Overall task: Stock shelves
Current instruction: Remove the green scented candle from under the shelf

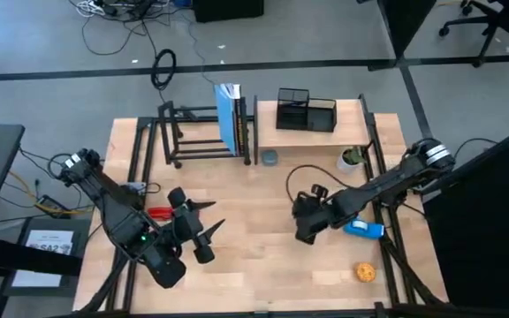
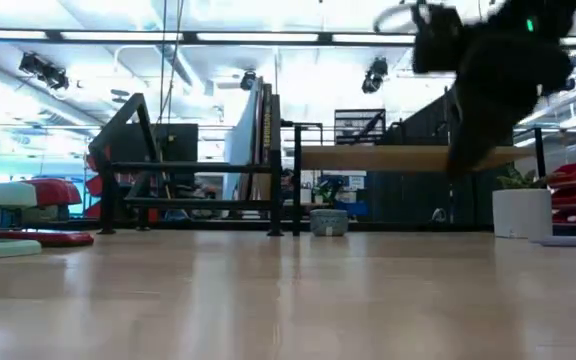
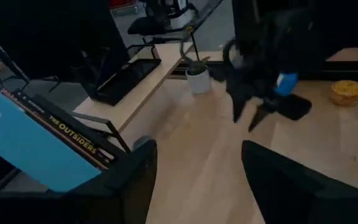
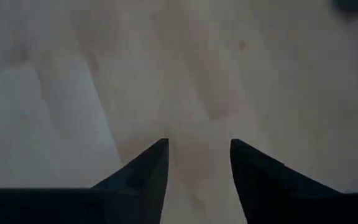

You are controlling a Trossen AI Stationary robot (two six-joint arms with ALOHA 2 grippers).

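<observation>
The black metal-tube rack (image 1: 197, 134) stands at the table's far left, with blue-covered books (image 1: 229, 119) upright at its right end. Beside it is the wood-board shelf (image 1: 318, 132). My left gripper (image 1: 215, 215) hovers open over the near left of the table and points toward the right. Its wrist view shows the books (image 3: 42, 146) and my other arm. My right gripper (image 1: 306, 231) hangs open over bare table right of centre, fingers pointing down (image 4: 197, 162). Nothing sits between either pair of fingers.
A black mesh organizer (image 1: 306, 111) sits on the wood-board shelf. A red stapler (image 1: 159, 212) lies by my left arm. A small grey pot (image 1: 270, 158), a potted plant (image 1: 352, 159), a blue object (image 1: 363, 230) and an orange item (image 1: 366, 272) stand loose on the table.
</observation>
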